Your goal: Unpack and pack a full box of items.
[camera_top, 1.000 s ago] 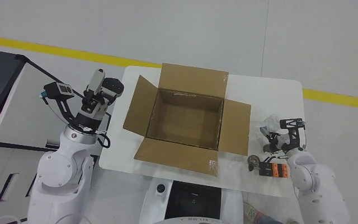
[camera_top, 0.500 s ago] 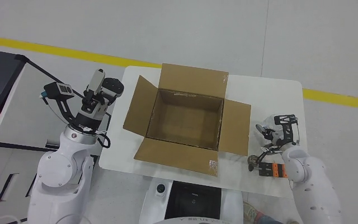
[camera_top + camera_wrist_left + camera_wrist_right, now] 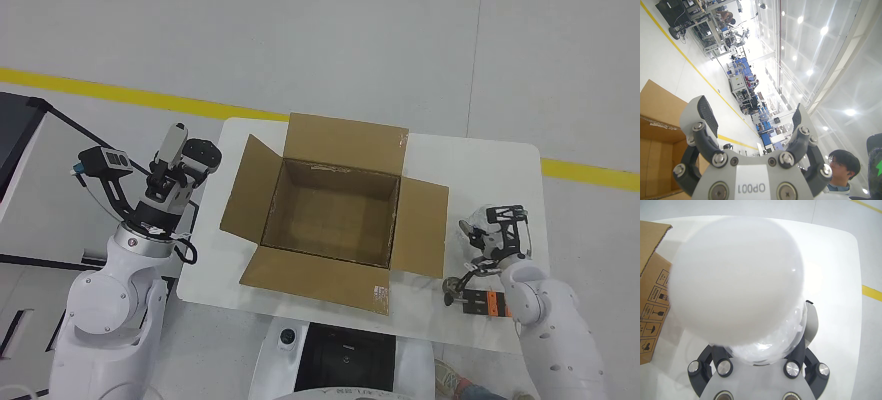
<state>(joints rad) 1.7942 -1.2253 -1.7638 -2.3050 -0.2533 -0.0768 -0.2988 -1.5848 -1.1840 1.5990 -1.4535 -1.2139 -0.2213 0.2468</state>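
**Right arm.** My right claw (image 3: 761,336) is closing on the lower end of a rounded white item (image 3: 734,275). The item still rests on the bench (image 3: 480,165), just outside the right flap of the open box (image 3: 340,180), whose cavity looks empty.

**Left arm.** My left claw (image 3: 750,106) gapes wide and holds nothing, beside the box's left flap.

**Hazards, as I judge them.** The smooth, bulging shell may slip or pivot in so low a grip. Squeezing too hard could crush it. The splayed flap may snag it on the way in.
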